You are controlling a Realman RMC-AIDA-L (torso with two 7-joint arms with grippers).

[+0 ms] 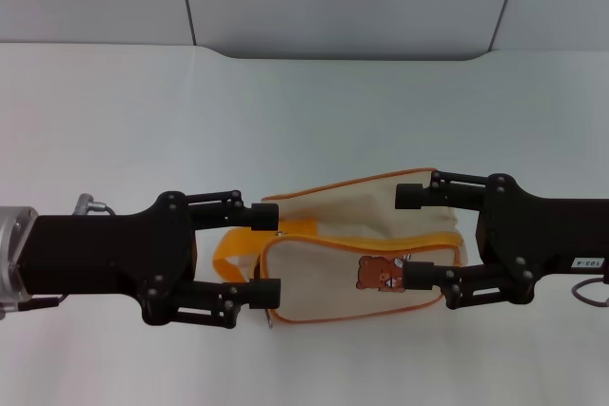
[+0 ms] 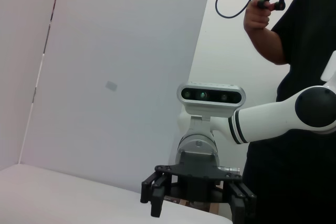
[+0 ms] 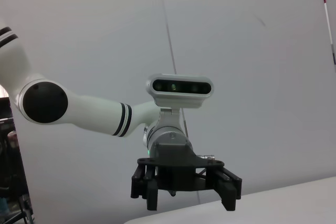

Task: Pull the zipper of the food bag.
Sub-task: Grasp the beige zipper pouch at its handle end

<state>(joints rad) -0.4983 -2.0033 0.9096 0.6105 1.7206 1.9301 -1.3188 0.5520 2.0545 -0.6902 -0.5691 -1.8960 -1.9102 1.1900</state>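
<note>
The cream food bag (image 1: pixel 333 273) with orange piping and a brown bear patch (image 1: pixel 378 274) lies on the white table between my two grippers. Its zipper (image 1: pixel 352 241) is the thin orange line along the upper edge of the bear side. A tiny silver piece (image 1: pixel 273 319) hangs at the bag's near left corner. My left gripper (image 1: pixel 268 254) is open, its fingers above the bag's left end and the orange handle strap (image 1: pixel 228 256). My right gripper (image 1: pixel 415 237) is open above the bag's right end. I cannot tell whether either one touches the bag.
The white table (image 1: pixel 304 111) stretches behind the bag to a grey wall. The left wrist view shows my right gripper (image 2: pixel 194 205) and a person in black (image 2: pixel 294 77) holding a controller. The right wrist view shows my left gripper (image 3: pixel 189 203).
</note>
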